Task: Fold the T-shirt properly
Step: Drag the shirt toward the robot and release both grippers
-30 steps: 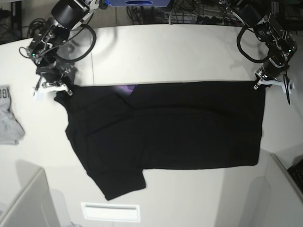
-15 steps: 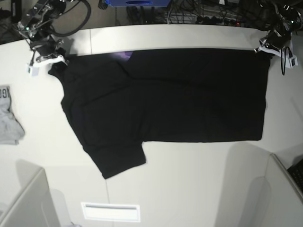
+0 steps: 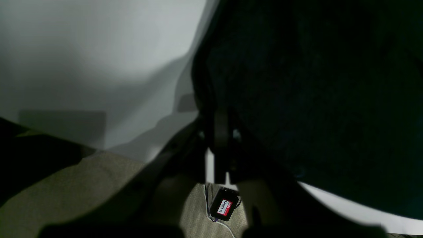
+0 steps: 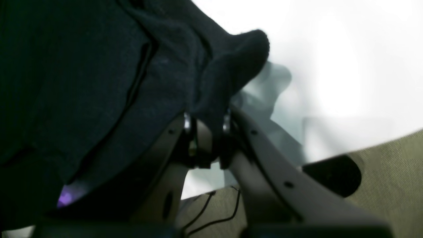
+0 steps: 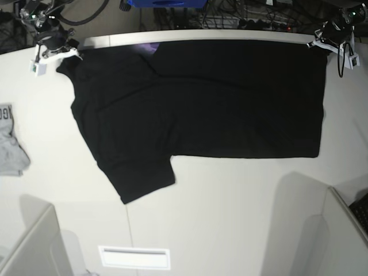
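Observation:
The black T-shirt [image 5: 201, 98] is spread out over the white table [image 5: 230, 218], its upper edge held up near the table's far edge. A sliver of purple print [image 5: 150, 47] shows near the top. One sleeve [image 5: 144, 178] sticks out at the lower left. My right gripper [image 5: 69, 53] is shut on the shirt's upper left corner; in the right wrist view the cloth [image 4: 211, 82] bunches between the fingers [image 4: 191, 138]. My left gripper [image 5: 318, 43] is shut on the upper right corner; in the left wrist view the cloth [image 3: 314, 99] runs into the closed gripper [image 3: 219, 138].
A small light-grey garment [image 5: 8, 144] lies at the table's left edge. A white label strip [image 5: 135, 257] sits at the front. Cables and a blue box [image 5: 167, 3] lie beyond the far edge. A small black device [image 3: 224, 207] lies on the floor.
Both grippers have pulled the shirt's upper edge away from the camera, toward the table's far edge. The whole shirt slid that way and its upper edge is held higher.

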